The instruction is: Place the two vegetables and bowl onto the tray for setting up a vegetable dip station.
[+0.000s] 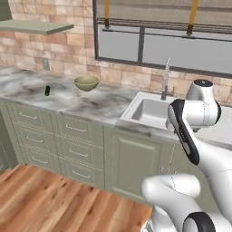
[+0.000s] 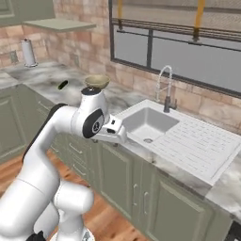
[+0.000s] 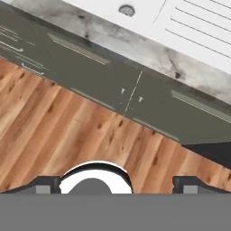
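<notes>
Showing 1 bowl [image 1: 86, 83] on the bench [image 1: 54, 97], w/ 1 small dark veg [image 1: 47, 90] lying near it. Also showing 1 sink [image 2: 147, 123], 1 faucet [image 2: 166, 89], 1 ribbed drainboard [image 2: 200, 143], 1 paper towel roll [image 2: 28, 52], 1 wall shelf [image 1: 34, 27], 1 window [image 2: 188, 42]. Counting 2 orange straps [image 1: 192, 16] hanging at the window top.

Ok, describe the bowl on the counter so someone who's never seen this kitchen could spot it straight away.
Start at the sink under the window and follow the marble counter left along the brick wall. The bowl sits near the wall: round, deep, olive-beige, far bigger than the small dark vegetable lying further left.
</notes>
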